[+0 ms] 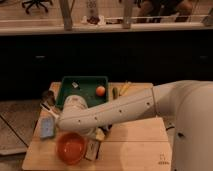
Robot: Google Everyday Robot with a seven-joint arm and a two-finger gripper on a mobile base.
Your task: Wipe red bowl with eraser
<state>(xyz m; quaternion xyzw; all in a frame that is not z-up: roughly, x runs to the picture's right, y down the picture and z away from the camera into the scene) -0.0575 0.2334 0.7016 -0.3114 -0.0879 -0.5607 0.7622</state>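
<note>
The red bowl (71, 147) sits near the front left of the wooden table, upright, with its inside showing. My white arm reaches in from the right and ends above the bowl. The gripper (98, 136) hangs under the arm's end, just right of the bowl's rim, mostly hidden by the arm. A small pale and dark block, the eraser (93, 149), is right below the gripper and against the bowl's right side. I cannot tell whether the gripper holds it.
A light-blue sponge (47, 128) lies left of the bowl. A green tray (85, 82) at the back holds an orange ball (100, 90). A white cup (74, 103) and a small dark bowl (48, 96) stand at the back left. A yellow item (124, 88) lies right of the tray.
</note>
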